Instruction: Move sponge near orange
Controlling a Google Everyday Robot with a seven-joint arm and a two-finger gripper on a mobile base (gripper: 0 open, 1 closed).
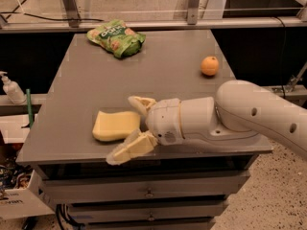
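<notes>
At the near edge of the table [72, 143], the gripper [122, 129] hung with its fingers spread wide. They bracketed the right end of the sponge [110, 126], which lay flat toward the front-left corner. The step in hand looked like the grasp (not yet made). Next, the fingers would need to close on the foam and carry it right and back. The orange [209, 65] sat well apart at the far right, and a green snack bag [116, 37] lay far left.
</notes>
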